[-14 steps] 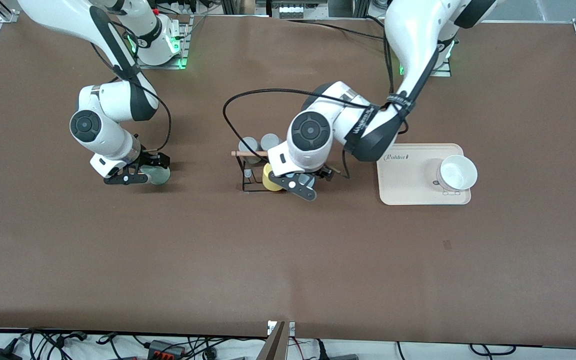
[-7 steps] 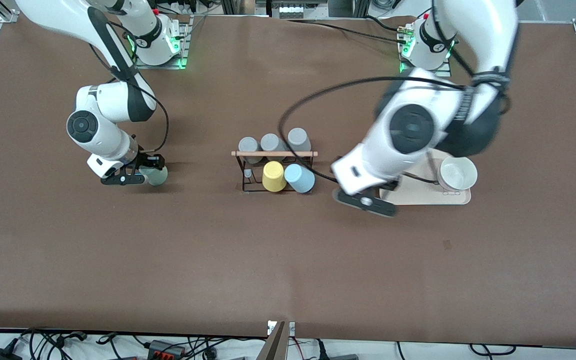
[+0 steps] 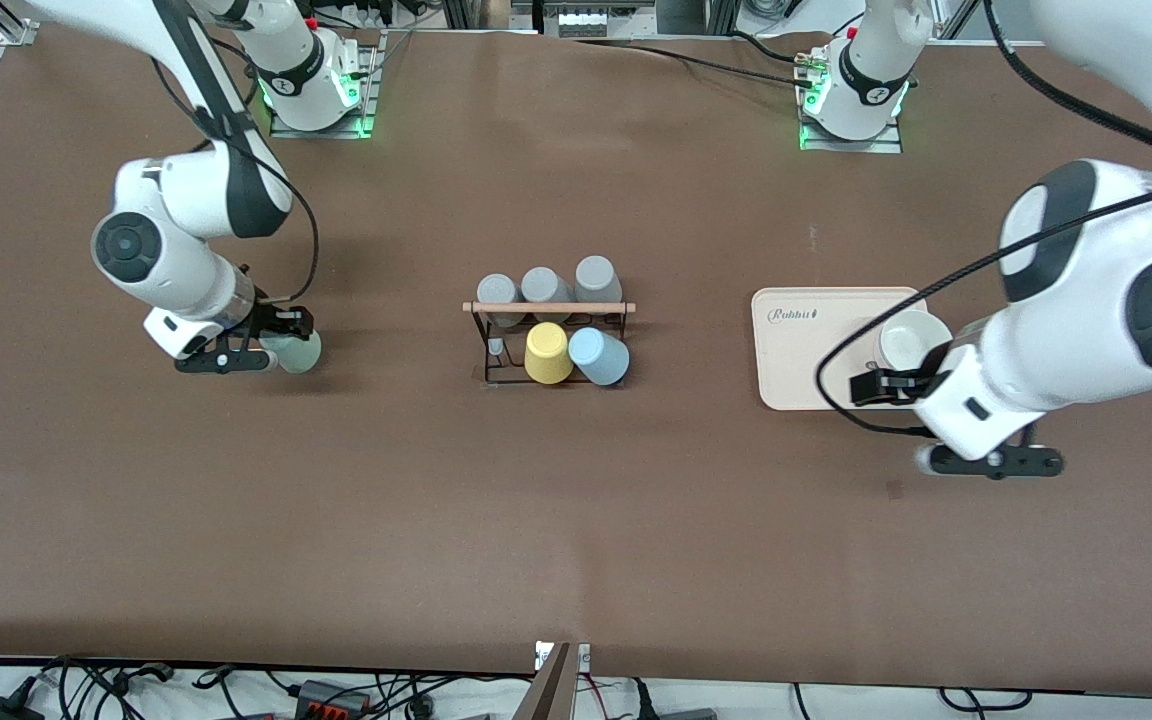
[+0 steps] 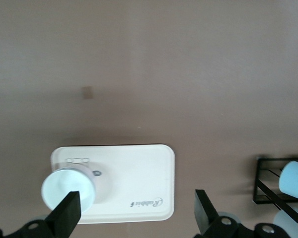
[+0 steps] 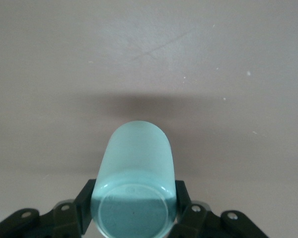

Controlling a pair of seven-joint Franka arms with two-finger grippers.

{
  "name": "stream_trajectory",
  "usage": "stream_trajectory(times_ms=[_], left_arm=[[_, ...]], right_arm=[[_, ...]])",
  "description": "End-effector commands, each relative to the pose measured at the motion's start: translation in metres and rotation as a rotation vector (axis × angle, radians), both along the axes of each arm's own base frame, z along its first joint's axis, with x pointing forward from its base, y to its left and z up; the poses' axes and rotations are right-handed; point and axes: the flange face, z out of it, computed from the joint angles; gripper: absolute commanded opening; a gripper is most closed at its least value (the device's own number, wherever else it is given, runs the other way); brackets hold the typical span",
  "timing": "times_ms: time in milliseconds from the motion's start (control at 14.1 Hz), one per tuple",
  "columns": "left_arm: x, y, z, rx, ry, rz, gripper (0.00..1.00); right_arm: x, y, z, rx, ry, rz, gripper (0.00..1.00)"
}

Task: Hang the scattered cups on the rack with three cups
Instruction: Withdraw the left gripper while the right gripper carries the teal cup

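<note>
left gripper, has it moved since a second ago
Yes. The left gripper has left the rack, crossed the beige tray, and is now toward the left arm's end, open.

the rack (image 3: 548,318) stands in the middle of the table (image 3: 576,520) with five cups on it. a tray (image 3: 806,350) with a bowl (image 3: 911,335) on it lies toward the left arm's end, and one cup (image 3: 298,352) is toward the right arm's end.

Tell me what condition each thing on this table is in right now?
Mint-green cup: gripped by the right gripper, toward the right arm's end of the table.
Light blue cup: on the rack, tilted.
Yellow cup: on the rack, beside the blue one.
Three grey cups: on the rack.
Rack: standing upright.
White cup: on the beige tray.
Left gripper: open, empty, beside the tray.
</note>
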Motion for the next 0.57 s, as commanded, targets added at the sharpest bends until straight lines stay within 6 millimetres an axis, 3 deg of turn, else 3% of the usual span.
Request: stream_trajectory(times_ms=[0, 142, 212, 354, 496], left_arm=[[-0.015, 0.025, 0.031, 0.034, -0.021, 0.026, 1.00], [-0.017, 0.056, 0.045, 0.032, -0.035, 0.046, 1.00], [-0.022, 0.062, 0.045, 0.028, -0.033, 0.007, 1.00], [-0.030, 0.094, 0.059, 0.036, -0.092, -0.004, 1.00], [-0.047, 0.108, 0.057, 0.040, -0.097, -0.008, 1.00]], right_arm=[[0.015, 0.039, 0.071, 0.005, 0.003, 0.001, 0.14], [0.022, 0.080, 0.107, 0.023, -0.051, -0.038, 0.14], [0.019, 0.106, 0.116, 0.028, -0.071, -0.055, 0.14], [0.012, 0.157, 0.126, 0.039, -0.098, -0.113, 0.14], [0.012, 0.203, 0.132, 0.055, -0.116, -0.174, 0.14]])
